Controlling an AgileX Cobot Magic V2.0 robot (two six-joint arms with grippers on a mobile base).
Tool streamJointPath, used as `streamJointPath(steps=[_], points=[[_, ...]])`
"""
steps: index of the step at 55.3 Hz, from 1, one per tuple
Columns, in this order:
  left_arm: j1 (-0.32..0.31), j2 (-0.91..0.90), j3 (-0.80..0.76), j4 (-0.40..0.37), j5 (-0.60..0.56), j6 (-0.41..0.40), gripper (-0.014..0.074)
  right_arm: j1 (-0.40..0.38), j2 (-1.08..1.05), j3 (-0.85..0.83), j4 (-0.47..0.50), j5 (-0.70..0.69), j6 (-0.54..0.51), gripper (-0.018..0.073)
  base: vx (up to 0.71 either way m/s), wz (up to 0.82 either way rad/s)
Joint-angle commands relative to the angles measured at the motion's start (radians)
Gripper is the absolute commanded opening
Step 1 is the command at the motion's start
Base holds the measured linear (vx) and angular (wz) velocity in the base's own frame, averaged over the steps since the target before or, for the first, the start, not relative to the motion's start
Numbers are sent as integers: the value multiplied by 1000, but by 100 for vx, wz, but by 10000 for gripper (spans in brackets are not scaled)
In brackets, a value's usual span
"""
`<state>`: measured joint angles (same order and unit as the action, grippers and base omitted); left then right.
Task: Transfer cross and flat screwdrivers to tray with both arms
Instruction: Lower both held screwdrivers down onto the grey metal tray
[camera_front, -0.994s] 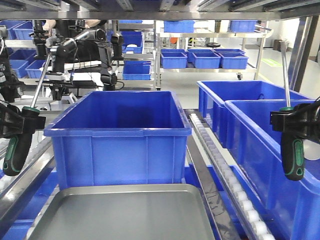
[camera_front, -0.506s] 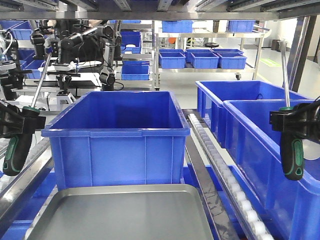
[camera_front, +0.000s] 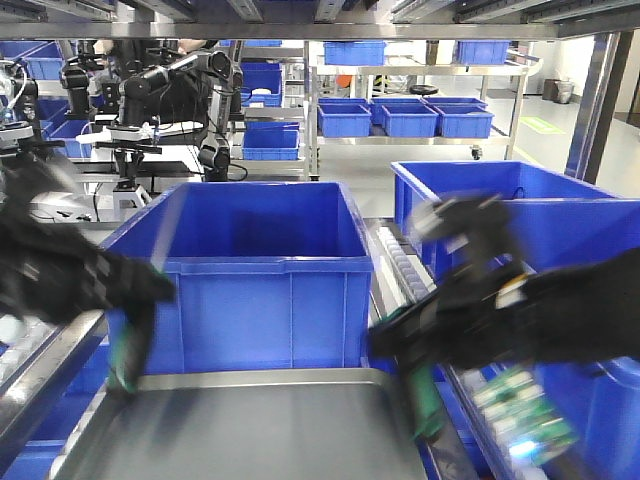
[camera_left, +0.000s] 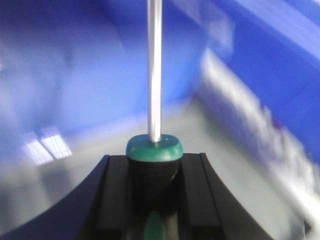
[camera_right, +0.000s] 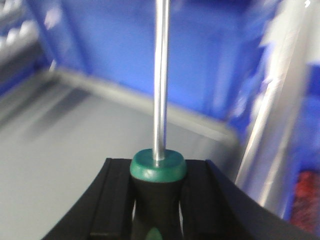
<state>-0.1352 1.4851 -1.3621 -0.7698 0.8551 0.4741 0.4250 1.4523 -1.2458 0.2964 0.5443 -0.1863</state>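
Front view: both arms have swung inward from the outer edges of the frame, where they hung half a second earlier, and both are now smeared by motion blur. The left tool (camera_front: 130, 300) sits at the left rim of the wide shallow grey metal tray (camera_front: 250, 430); its black-and-green-handled screwdriver (camera_front: 128, 350) shows as a blurred pale shaft rising above the gripper and a dark handle below it, just above the tray's left edge. The right tool (camera_front: 420, 345), with a small green circuit board (camera_front: 525, 410) below it, is over the tray's right rim, and its black-handled screwdriver with green inserts (camera_front: 425, 395) points handle-down toward the tray. The deep blue plastic bin (camera_front: 240, 270) behind the tray is sharp and in the same place as before. Whether either handle touches the tray cannot be told through the blur.

Left wrist view: the left tool (camera_left: 152, 195) is clamped on the screwdriver's handle (camera_left: 153, 167) just below its green collar; the silvery shaft (camera_left: 154, 70) runs straight up. Grey tray floor (camera_left: 65, 185) lies beneath, blue wall beyond.

Right wrist view: the right tool (camera_right: 159, 200) is likewise closed around its screwdriver's handle (camera_right: 159, 187), shaft (camera_right: 160, 75) upright in frame, with tray floor (camera_right: 70, 150) and rounded rim below.

Judgement: carrying is nearly finished; both screwdrivers are held over the tray, lowering and release remain.
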Motion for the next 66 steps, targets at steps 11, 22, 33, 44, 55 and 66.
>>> streamJointPath(steps=[11,22,33,44,55,66], points=[[-8,96,-31,-50,-1,-1,60,41,99,-31,42,-117,0,20,0,0],[-8,150,-31,-34,66,-11,234,41,148,-31,61,-104,-1,169,0,0],[-8,169,-31,-10,112,-11,441,41,152,-34,61,-97,-1,434,0,0],[-5,159,-31,-12,94,-11,498,41,142,-33,69,-67,4,597,0,0],[-5,50,-31,-11,-29,0,498,35,33,-33,76,-124,23,585,0,0],[-5,-122,-31,-10,-164,3,497,35,-89,-33,76,-235,22,564,0,0]])
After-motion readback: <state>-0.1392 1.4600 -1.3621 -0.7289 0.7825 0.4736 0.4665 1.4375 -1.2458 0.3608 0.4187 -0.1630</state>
